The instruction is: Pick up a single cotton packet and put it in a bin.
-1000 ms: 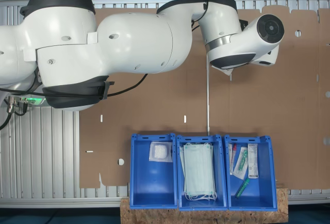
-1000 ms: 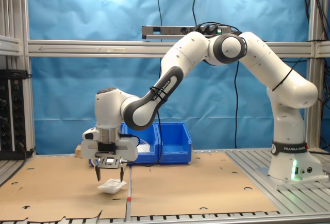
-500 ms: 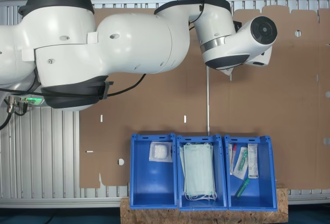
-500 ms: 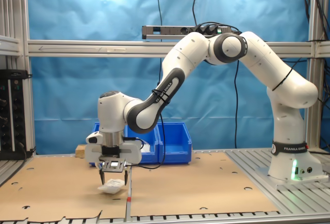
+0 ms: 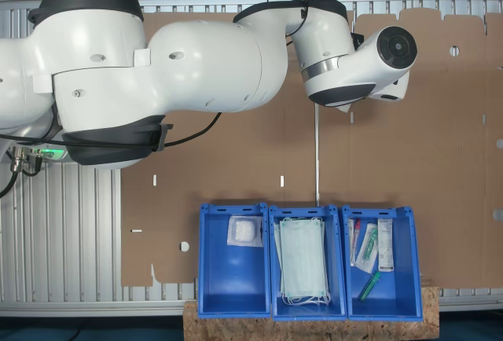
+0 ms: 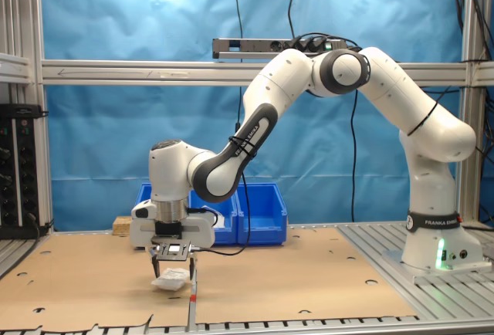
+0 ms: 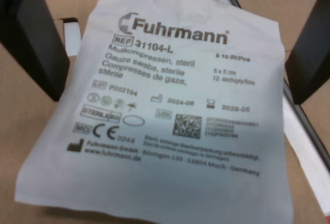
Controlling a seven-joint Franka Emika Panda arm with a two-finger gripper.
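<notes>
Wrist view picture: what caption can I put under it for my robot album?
Open gripper poised with a finger on each side of the white cotton packet lying on brown cardboard.

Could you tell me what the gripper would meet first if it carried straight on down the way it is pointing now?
Most likely the cotton packet: the gripper points straight down with its open fingers either side of the packet, which lies on the cardboard sheet. The remaining gap is hard to judge.
</notes>
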